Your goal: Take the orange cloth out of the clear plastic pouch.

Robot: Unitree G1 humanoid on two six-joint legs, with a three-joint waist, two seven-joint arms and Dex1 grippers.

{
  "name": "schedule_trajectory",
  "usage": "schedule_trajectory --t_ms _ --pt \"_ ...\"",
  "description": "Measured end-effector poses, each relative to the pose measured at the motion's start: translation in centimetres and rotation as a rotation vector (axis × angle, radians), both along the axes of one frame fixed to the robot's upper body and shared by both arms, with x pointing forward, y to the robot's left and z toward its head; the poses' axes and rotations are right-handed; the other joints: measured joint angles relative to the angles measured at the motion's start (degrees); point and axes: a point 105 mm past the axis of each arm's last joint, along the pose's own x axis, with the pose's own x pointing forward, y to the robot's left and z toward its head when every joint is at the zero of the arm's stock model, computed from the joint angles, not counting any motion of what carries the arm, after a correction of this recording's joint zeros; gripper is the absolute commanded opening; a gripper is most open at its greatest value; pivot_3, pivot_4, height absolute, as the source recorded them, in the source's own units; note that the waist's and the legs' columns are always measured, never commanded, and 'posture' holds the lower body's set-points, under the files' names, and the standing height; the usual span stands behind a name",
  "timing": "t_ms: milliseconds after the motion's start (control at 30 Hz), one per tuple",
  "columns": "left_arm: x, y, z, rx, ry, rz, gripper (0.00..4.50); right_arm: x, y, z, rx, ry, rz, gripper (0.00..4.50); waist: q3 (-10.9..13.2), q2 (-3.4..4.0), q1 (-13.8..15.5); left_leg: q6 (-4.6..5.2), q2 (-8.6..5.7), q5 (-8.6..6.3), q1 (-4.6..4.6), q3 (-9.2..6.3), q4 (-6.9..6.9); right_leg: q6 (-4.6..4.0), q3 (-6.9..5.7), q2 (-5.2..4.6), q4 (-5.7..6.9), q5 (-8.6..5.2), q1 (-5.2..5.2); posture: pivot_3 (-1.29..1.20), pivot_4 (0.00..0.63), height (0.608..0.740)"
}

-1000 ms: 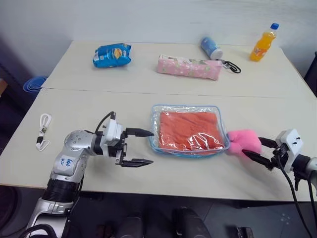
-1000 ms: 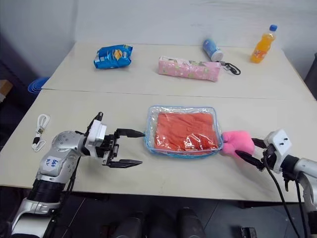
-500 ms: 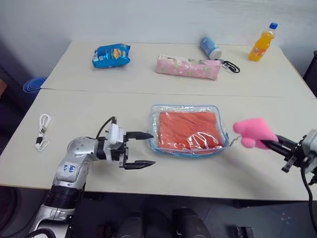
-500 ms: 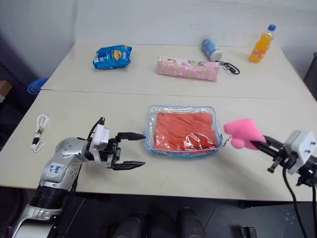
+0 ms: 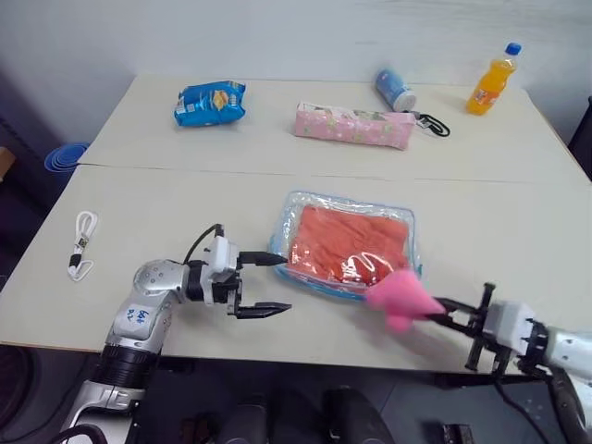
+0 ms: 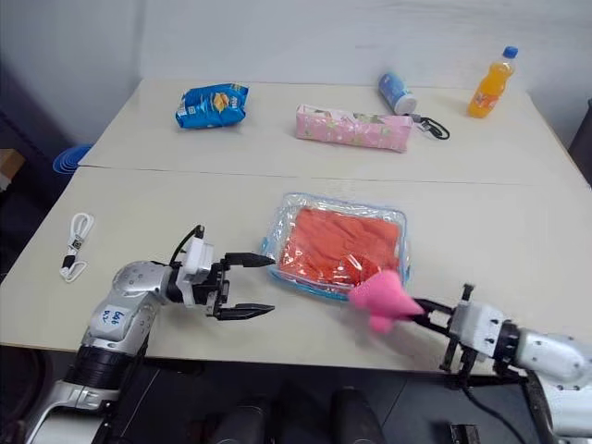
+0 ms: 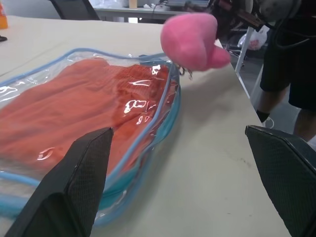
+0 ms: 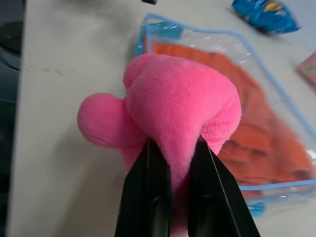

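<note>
Orange cloth [image 5: 350, 243] inside clear plastic pouch [image 5: 301, 215], corner hidden by pink plush toy [image 5: 400, 294] pinched in right gripper [image 5: 433, 307], left gripper [image 5: 270, 284] spread apart

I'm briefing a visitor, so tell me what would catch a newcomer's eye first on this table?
First, the pink plush toy pinched in the right gripper near the table's front edge. Right behind it lies the clear plastic pouch with the bright orange cloth inside. The left gripper waits open at the pouch's left edge.

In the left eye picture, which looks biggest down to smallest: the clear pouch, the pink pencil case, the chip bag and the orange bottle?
1. Pouch
2. Pencil case
3. Chip bag
4. Bottle

The last three lie farther from the camera, so they may look smaller than they are.
</note>
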Motion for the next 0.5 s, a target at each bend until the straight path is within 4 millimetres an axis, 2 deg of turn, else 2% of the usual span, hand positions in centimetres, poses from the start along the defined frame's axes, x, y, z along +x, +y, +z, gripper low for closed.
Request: schedule_trajectory --t_ms 100,133,167,200,300,433,500 --pt "0.2 -0.3 0.3 -0.003 -0.015 -0.007 4.5 -0.2 0.5 -0.4 -0.018 0.013 0.05 2.28 0.0 0.0 0.0 -0.01 0.0 0.0 0.02 -0.02 0.0 0.0 -0.03 0.02 0.02 0.0 0.0 0.0 0.15 0.74" --pt "0.3 -0.3 0.4 -0.002 -0.021 -0.009 4.5 -0.3 0.6 -0.4 -0.025 0.008 0.066 2.76 0.0 0.0 -0.1 -0.01 0.0 0.0 0.02 -0.01 0.0 0.0 -0.02 0.02 0.02 0.0 -0.01 0.0 0.15 0.74" --pt "0.4 -0.3 0.5 -0.002 -0.025 -0.01 4.5 -0.3 0.7 -0.3 -0.029 0.001 0.077 2.97 0.0 0.0 -0.1 -0.01 0.0 0.0 0.02 -0.01 0.0 0.0 -0.01 0.03 0.02 0.0 0.0 0.0 0.15 0.74" --pt "0.5 -0.3 0.6 -0.002 -0.029 -0.01 4.5 -0.4 0.8 -0.3 -0.039 -0.002 0.094 3.43 0.0 0.0 -0.1 -0.01 0.0 0.0 0.02 -0.01 -0.01 0.0 -0.02 0.03 0.02 0.0 -0.01 0.0 0.15 0.74" --pt "0.5 -0.2 0.3 0.004 -0.022 -0.008 4.5 -1.9 1.0 -0.4 -0.047 0.031 0.142 4.37 0.0 0.0 0.0 -0.01 0.01 0.0 -0.01 -0.03 -0.03 0.0 -0.04 0.03 0.01 0.0 -0.01 0.0 0.15 0.74" --pt "0.6 0.2 0.1 0.025 -0.029 0.0 4.5 -4.3 1.4 0.7 -0.006 0.099 0.186 4.44 0.0 0.0 0.2 0.01 0.0 -0.01 0.02 -0.04 0.0 0.0 -0.02 -0.01 -0.04 0.0 0.05 0.0 0.15 0.74" --pt "0.5 0.3 0.1 0.027 -0.032 0.003 4.5 -4.9 1.1 1.7 0.015 0.123 0.181 4.44 0.0 -0.01 0.2 0.06 0.0 -0.04 0.04 -0.05 0.0 0.0 -0.03 -0.01 -0.06 0.0 0.1 0.0 0.15 0.74"
